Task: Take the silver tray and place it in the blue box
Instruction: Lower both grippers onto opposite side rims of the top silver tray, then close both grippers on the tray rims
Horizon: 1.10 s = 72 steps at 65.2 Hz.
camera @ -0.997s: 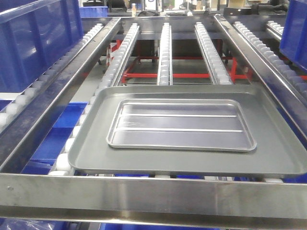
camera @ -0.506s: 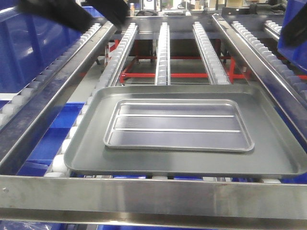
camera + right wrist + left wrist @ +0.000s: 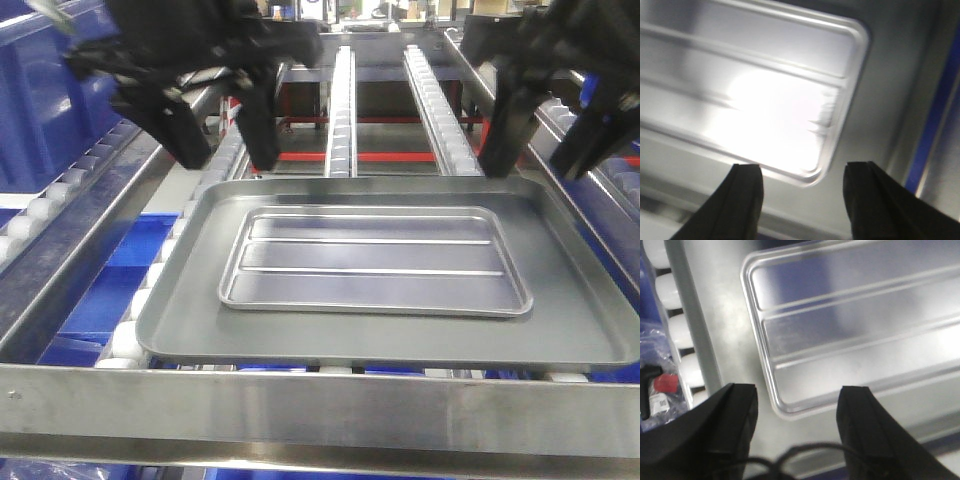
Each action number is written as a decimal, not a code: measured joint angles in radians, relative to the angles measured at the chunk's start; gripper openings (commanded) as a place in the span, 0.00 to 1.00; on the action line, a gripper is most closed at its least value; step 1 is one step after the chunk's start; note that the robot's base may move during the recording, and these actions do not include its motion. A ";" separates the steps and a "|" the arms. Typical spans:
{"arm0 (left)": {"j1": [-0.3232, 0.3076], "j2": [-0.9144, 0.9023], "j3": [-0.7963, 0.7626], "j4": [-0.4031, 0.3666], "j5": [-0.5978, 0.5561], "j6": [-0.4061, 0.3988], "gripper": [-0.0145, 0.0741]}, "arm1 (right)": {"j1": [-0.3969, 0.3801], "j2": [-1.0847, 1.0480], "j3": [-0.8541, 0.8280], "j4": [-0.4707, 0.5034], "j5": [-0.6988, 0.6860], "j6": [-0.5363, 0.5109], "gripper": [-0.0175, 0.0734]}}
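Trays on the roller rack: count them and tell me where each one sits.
2. The silver tray lies flat inside the larger grey tray, which rests on the roller rails. Anything beneath them would be hidden.

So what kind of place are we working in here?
Probably a factory or warehouse handling line: long roller rails in a steel frame, a big blue box alongside, and the silver tray sitting on a larger grey tray.
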State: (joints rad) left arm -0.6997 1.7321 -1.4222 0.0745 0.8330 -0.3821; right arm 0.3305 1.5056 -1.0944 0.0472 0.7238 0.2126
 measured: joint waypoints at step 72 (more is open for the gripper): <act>0.077 0.275 -0.085 -0.028 -0.037 -0.067 0.47 | 0.000 0.285 -0.062 -0.141 -0.070 0.190 0.71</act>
State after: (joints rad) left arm -0.6228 2.0075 -1.5077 0.0465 0.7959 -0.4495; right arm 0.3305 1.7910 -1.1568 -0.0937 0.6543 0.4021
